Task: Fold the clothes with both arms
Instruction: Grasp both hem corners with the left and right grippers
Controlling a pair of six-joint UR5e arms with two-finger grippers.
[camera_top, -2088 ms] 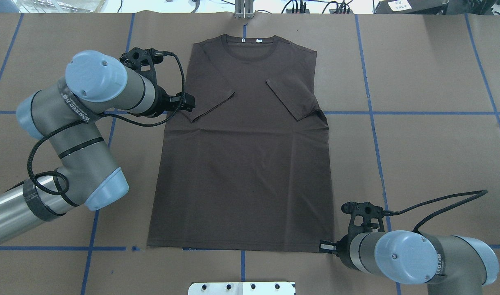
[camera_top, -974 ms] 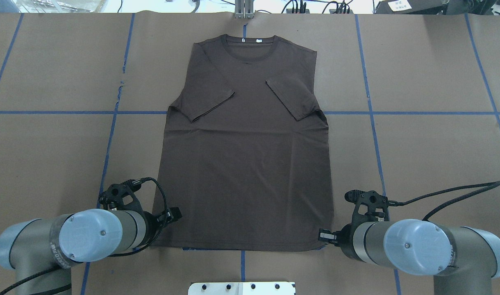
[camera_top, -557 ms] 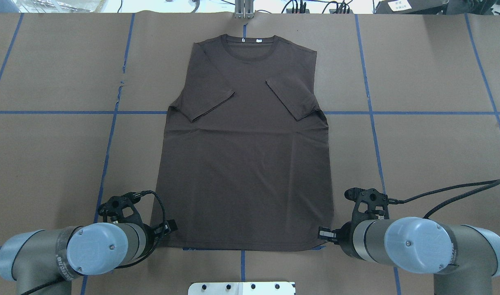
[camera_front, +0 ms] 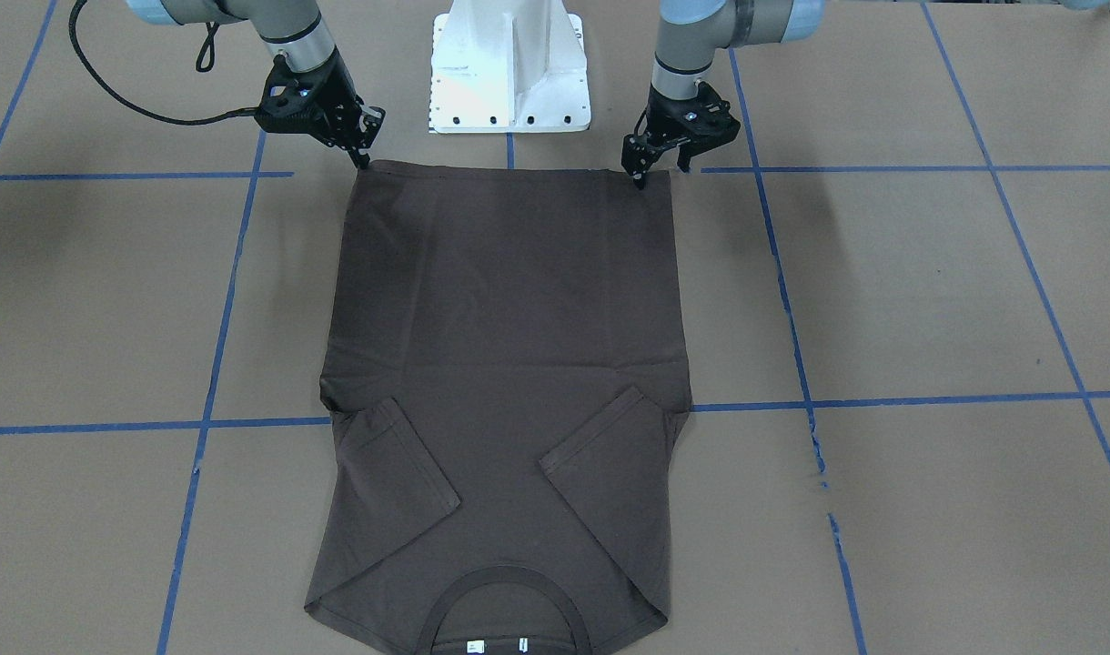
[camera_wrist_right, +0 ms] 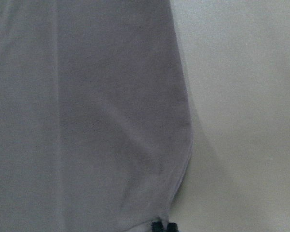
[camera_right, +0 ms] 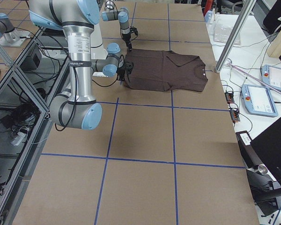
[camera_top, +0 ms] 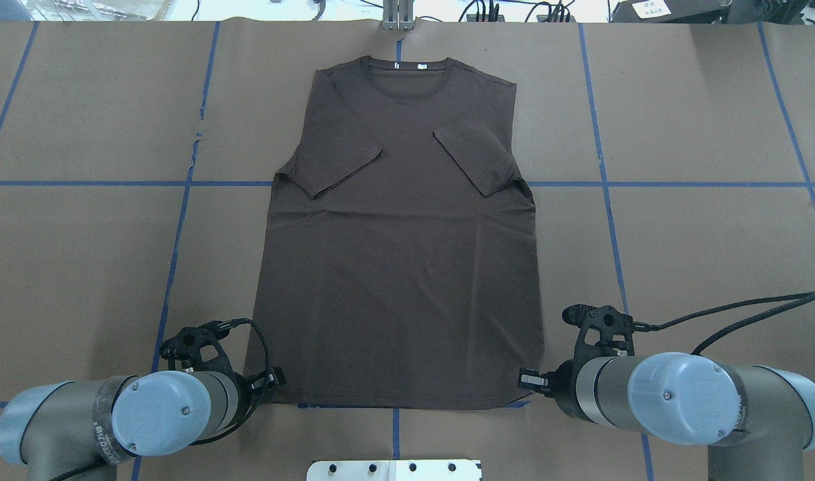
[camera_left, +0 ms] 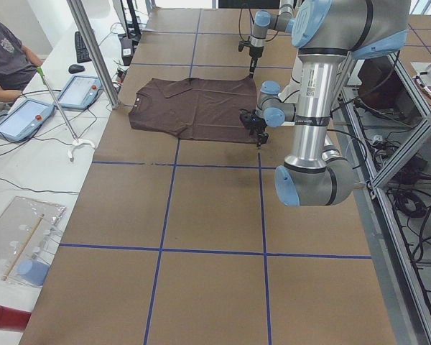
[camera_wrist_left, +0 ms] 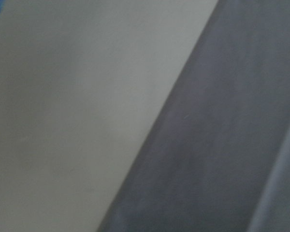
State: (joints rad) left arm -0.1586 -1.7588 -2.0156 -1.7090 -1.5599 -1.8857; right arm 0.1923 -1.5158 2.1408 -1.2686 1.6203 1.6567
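Presently, the dark brown T-shirt [camera_top: 401, 267] lies flat on the desk [camera_top: 681, 234], sleeves folded inward, collar farthest from the robot. Left pincer [camera_front: 661, 173] stands spread apart at one hem corner. Right pincer [camera_front: 362, 156] is closed on the other corner.

Both arms sit folded close in front of the robot, one at each side, elbows out. The left arm [camera_top: 67, 427] turns its wrist down so the left gripper [camera_front: 661, 173] points at the bench [camera_front: 882, 300], its fingers [camera_front: 640, 177] standing apart. The right arm [camera_top: 748, 407] mirrors it, the right gripper [camera_front: 362, 156] low and tipped slightly inward; its jaws are closed on the shirt's hem corner.
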